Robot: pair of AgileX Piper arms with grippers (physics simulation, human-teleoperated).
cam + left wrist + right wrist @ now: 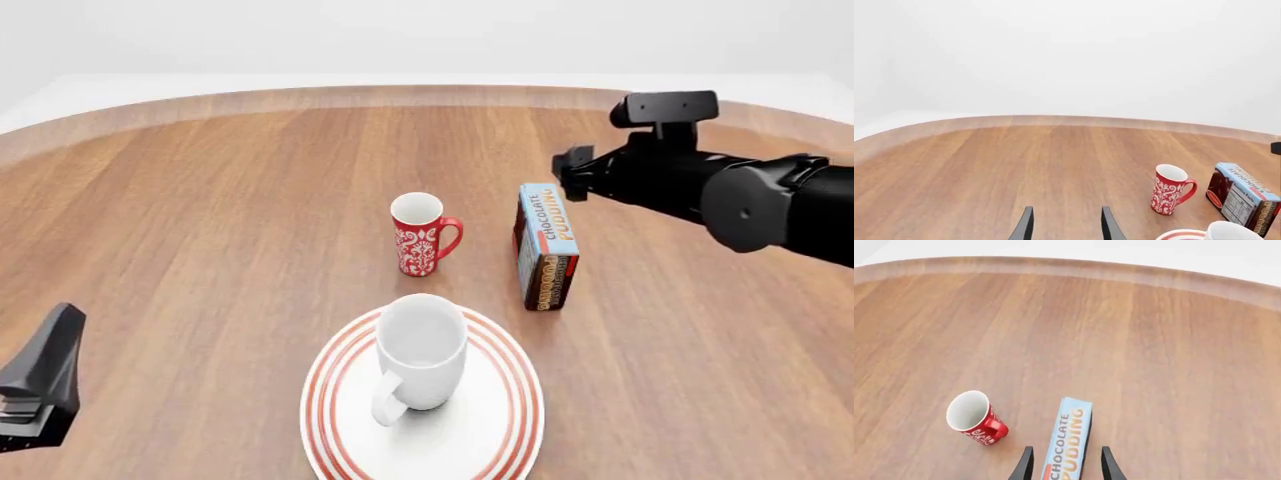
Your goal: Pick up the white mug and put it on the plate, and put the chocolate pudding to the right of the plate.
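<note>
The chocolate pudding [1243,197] shows in the left wrist view standing on a long narrow edge, its brown end and label side turned to the camera, just beyond the rim of the white mug [1231,231] and the plate [1182,234]; the red mug [1170,189] stands beside it. The left hand [1066,224] has its fingers spread with nothing between them.

In the front view the white mug [419,352] already sits upright on the plate [497,428] near the tabletop's near edge, handle toward the camera. The chocolate pudding [545,246] stands right of the red mug [420,234] and farther from the near edge than the plate, its long axis running from near edge to far edge, blue face up. The right hand [571,172] hovers over its far end; the left hand [40,385] waits by the near left corner.

In the right wrist view the right hand [1066,464] is open, fingers straddling the chocolate pudding [1067,439] across its thin width. I judge the step is grasping the box: descend straight, keep the fingers centred across the narrow width, and close gently so it does not topple toward the red mug [975,417].
</note>
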